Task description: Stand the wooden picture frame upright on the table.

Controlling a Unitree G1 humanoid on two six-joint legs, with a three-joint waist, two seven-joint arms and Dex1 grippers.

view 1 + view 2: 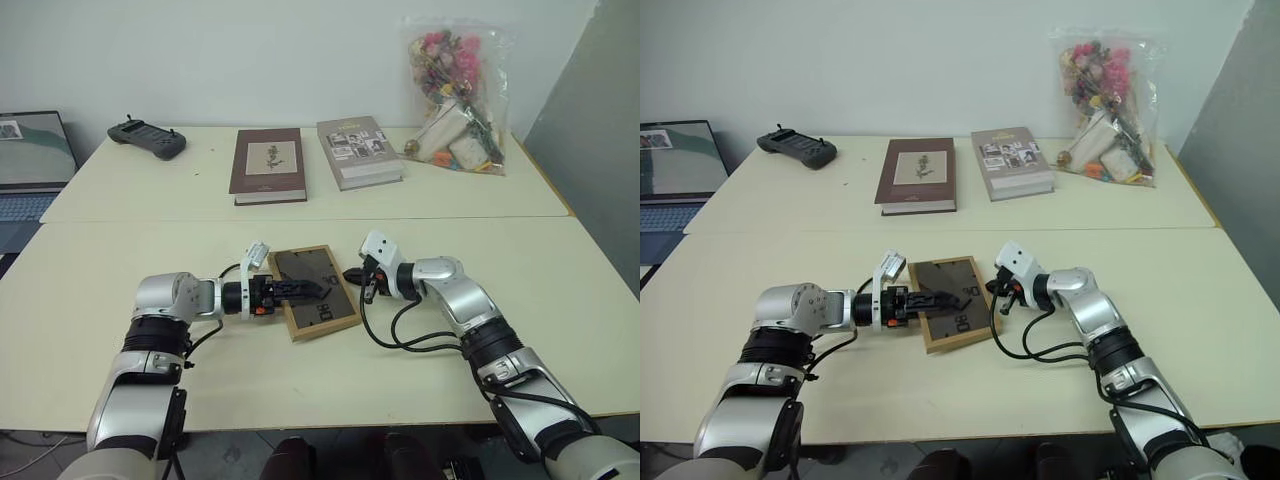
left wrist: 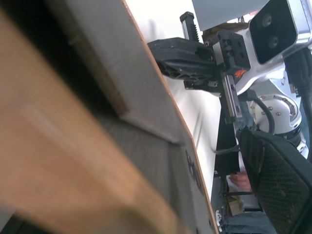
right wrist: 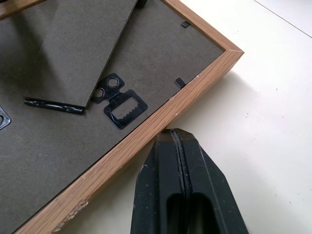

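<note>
Wooden picture frame (image 1: 314, 292) lay face down on counter (image 1: 560, 300), dark back and stand flap (image 3: 73, 53) up. Left end effector (image 1: 300, 290) spread wide over flap, likely to lift it. Right end effector (image 3: 181, 161) pinched closed, empty, tip at frame's wooden edge, probably bracing.

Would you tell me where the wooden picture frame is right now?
In the head views, the wooden picture frame lies back-up on the near table, centrally between both claws.

White wall (image 1: 300, 60) behind; grey panel (image 1: 600, 130) stands at right.
</note>
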